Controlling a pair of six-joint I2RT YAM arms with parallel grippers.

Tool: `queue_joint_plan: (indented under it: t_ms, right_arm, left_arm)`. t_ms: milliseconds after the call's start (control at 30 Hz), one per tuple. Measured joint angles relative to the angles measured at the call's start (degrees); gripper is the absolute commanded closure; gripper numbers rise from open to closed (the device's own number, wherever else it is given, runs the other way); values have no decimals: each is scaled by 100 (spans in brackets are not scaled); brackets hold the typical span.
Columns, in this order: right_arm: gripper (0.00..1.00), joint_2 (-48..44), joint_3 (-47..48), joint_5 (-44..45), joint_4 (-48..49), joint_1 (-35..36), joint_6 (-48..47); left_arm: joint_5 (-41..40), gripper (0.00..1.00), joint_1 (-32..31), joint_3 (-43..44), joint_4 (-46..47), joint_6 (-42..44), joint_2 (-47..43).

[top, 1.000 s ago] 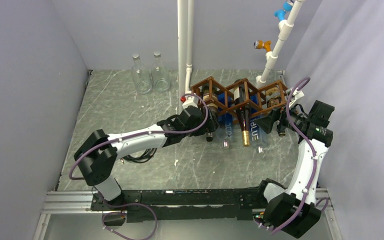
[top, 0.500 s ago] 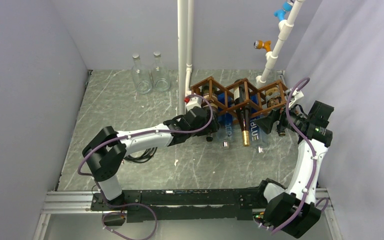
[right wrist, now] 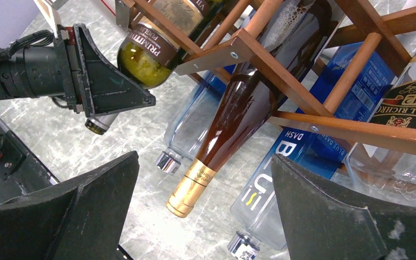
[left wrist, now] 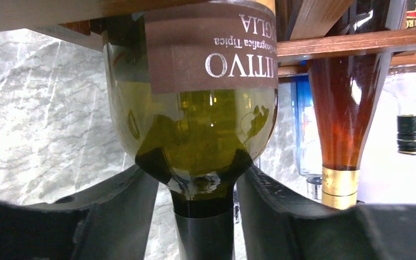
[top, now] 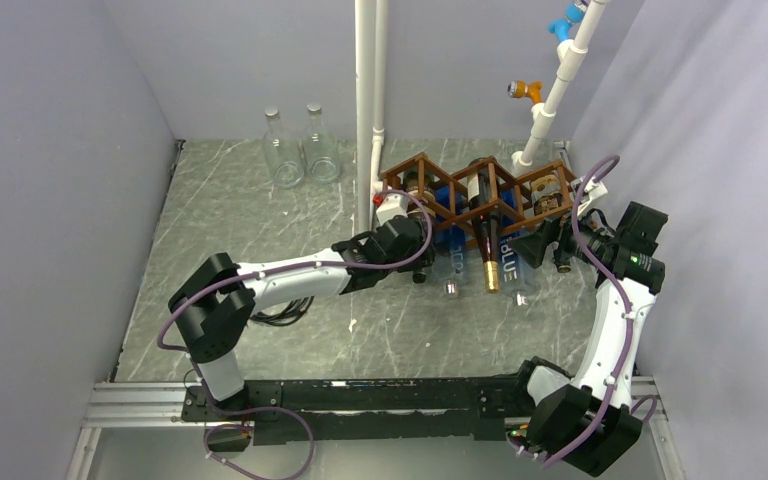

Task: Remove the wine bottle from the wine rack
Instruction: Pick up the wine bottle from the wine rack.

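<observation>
The wine bottle is green glass with a brown label. It lies neck-down in the left cell of the brown wooden wine rack, and in the right wrist view the wine bottle pokes out of the rack's left side. My left gripper has closed round it, with both black fingers pressing the bottle's shoulder and the dark-capped neck between them. Seen from above, the left gripper is at the rack's front left. My right gripper hangs open by the rack's right end, holding nothing.
An amber bottle with a gold cap fills the rack's middle cell. Clear blue-labelled bottles lie under the rack on the marble table. Two empty glass bottles stand at the back left. White pipes rise behind the rack, and walls close in on both sides.
My left arm has pushed forward toward the rack, and its fingers have closed in from wide open onto the green bottle. The right arm has not moved.
</observation>
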Motion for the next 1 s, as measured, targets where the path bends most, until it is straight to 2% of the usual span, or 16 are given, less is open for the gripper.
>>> queue_joint_plan:
  t_ms: [133, 300, 367, 1000]
  right_arm:
    - [6, 0, 0, -2, -2, 0, 0]
    - [6, -4, 0, -2, 0, 0, 0]
    - [6, -4, 0, -2, -2, 0, 0]
    - [5, -70, 0, -24, -2, 0, 0]
  left_arm:
    - [-68, 64, -44, 0, -37, -4, 0]
    - [-118, 92, -63, 0, -98, 0, 0]
    - [-118, 99, -63, 0, -98, 0, -2]
    - [236, 100, -186, -1075, -2, 485, -1082]
